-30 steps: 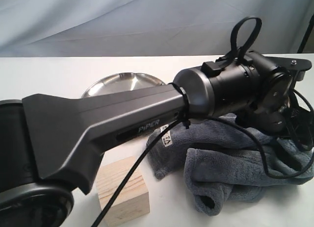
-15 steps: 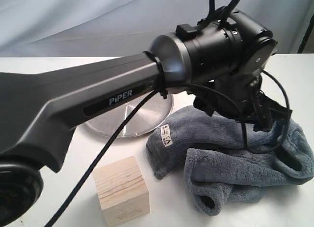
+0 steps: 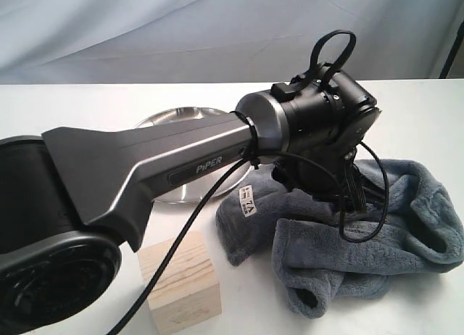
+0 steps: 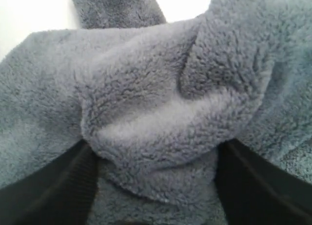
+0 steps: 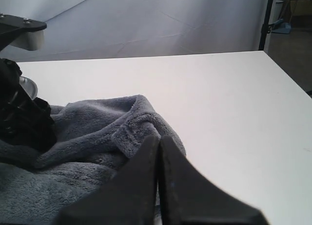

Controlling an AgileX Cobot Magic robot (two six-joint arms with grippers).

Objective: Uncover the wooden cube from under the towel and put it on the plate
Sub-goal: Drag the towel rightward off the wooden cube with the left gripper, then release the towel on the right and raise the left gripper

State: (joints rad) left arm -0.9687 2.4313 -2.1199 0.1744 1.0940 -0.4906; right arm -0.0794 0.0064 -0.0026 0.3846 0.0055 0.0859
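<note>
1. Wooden cube (image 3: 185, 283): I see it uncovered on the white table (image 3: 65, 106) at front left, upright and near the towel without touching it.
2. Plate (image 3: 165, 120): on the table behind the cube, mostly hidden by my left arm (image 3: 181, 168).
3. Towel (image 3: 362, 248): bunched in folds at right, with its white label (image 3: 247, 202) showing.
4. Left gripper (image 4: 156, 181): still open, closing around a thick fold of the towel.
5. Right gripper (image 5: 158, 181): fingers pressed together and empty, with the towel just beyond the tips.
</note>
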